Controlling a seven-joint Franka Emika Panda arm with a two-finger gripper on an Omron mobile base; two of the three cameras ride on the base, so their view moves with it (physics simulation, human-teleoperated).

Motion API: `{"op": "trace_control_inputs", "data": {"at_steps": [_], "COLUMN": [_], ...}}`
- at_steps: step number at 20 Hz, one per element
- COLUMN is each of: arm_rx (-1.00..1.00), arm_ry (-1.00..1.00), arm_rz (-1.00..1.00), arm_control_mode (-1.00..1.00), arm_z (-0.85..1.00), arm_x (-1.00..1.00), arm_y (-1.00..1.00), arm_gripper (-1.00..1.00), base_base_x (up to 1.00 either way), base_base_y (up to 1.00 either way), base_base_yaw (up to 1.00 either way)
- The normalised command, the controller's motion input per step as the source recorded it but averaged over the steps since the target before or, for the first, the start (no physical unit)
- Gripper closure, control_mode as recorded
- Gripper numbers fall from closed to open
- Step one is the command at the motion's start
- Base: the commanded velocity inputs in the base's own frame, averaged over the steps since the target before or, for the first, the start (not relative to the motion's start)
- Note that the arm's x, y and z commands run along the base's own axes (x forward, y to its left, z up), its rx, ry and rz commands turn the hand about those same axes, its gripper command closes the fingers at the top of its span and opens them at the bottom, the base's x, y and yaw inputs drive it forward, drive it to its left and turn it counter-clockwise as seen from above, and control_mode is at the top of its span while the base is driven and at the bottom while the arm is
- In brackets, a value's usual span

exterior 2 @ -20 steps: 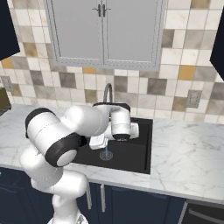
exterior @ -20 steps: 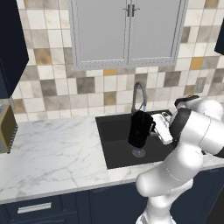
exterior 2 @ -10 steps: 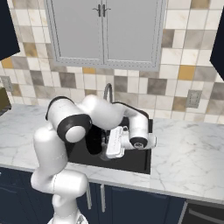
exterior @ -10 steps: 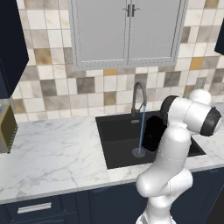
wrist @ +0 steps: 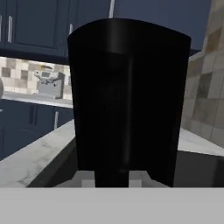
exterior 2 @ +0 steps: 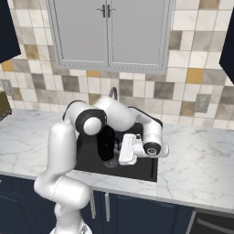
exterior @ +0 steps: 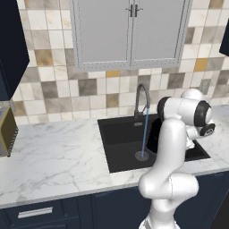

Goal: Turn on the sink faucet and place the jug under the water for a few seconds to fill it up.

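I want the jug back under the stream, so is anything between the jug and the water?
Nothing visible blocks it. The jug, held by the gripper, sits just right of the water over the sink, with open basin between them.

No writing, label, brand mark, number or sign can be read anywhere in these pictures. The jug is plain matte black, with nothing printed on its side. The faucet, the sink and the marble bench carry no lettering. The cabinet doors and the wall tiles are unmarked, and the wall outlet at about 3 o'clock of the right base view bears no legible text.
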Motion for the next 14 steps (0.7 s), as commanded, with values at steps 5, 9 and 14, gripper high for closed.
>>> {"op": "trace_control_inputs", "data": {"at_steps": [5, 9, 14], "arm_rx": [0.00, 0.00, 0.00], "arm_ry": [0.08, 0.11, 0.03], "arm_rz": [-0.01, 0.00, 0.00], "arm_control_mode": [-1.00, -1.00, -1.00], "arm_z": [-0.22, -0.26, -0.20], "arm_x": [0.50, 0.51, 0.28], "arm_y": [-0.01, 0.00, 0.00], "arm_gripper": [1.00, 1.00, 1.00], "base_base_x": [0.00, 0.00, 0.00], "base_base_y": [0.00, 0.00, 0.00], "base_base_yaw": [0.00, 0.00, 0.00]}}
